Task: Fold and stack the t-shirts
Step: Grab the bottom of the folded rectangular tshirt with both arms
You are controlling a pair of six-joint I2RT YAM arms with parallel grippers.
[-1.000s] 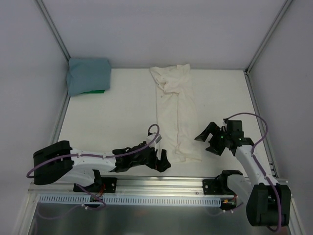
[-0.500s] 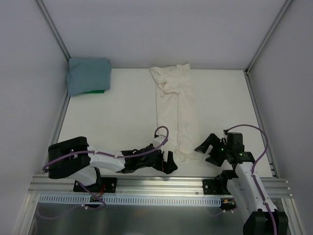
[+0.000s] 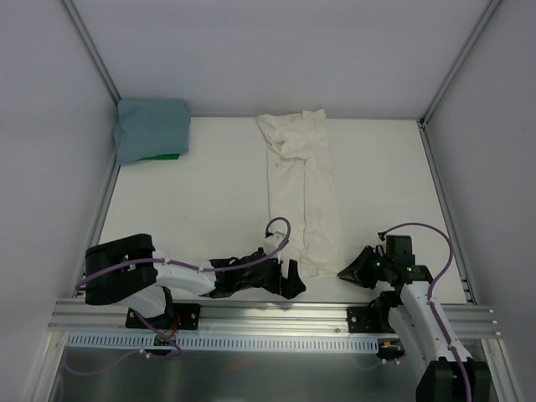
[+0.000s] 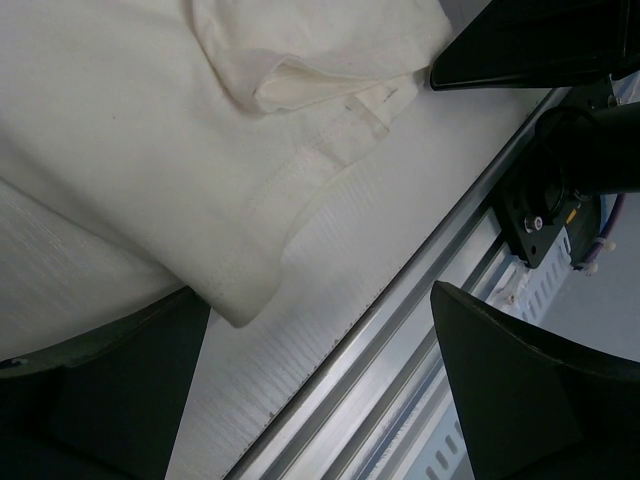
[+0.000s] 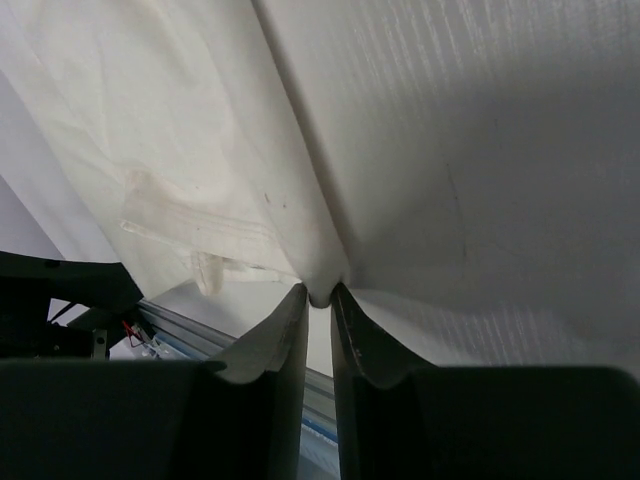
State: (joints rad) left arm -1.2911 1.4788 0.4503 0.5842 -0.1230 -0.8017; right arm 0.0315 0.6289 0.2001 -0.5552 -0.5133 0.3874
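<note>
The off-white cream t-shirt lies in a long narrow strip down the middle of the table, its hem toward me. The dusty teal-blue t-shirt rests folded in the back left corner. My right gripper sits at the hem's right corner. In the right wrist view the right gripper is shut, pinching a fold of the cream cloth. My left gripper is low at the hem's left corner. In the left wrist view it stands open, holding nothing, with the cream hem just ahead of its left finger.
A green item peeks out under the teal-blue shirt. An aluminium rail runs along the table's near edge, close behind both grippers. Grey walls enclose the table on the left, back and right.
My right gripper dropped toward the near edge and closed on the cream hem's right corner. My left gripper slid a little right along the near edge and stays open.
</note>
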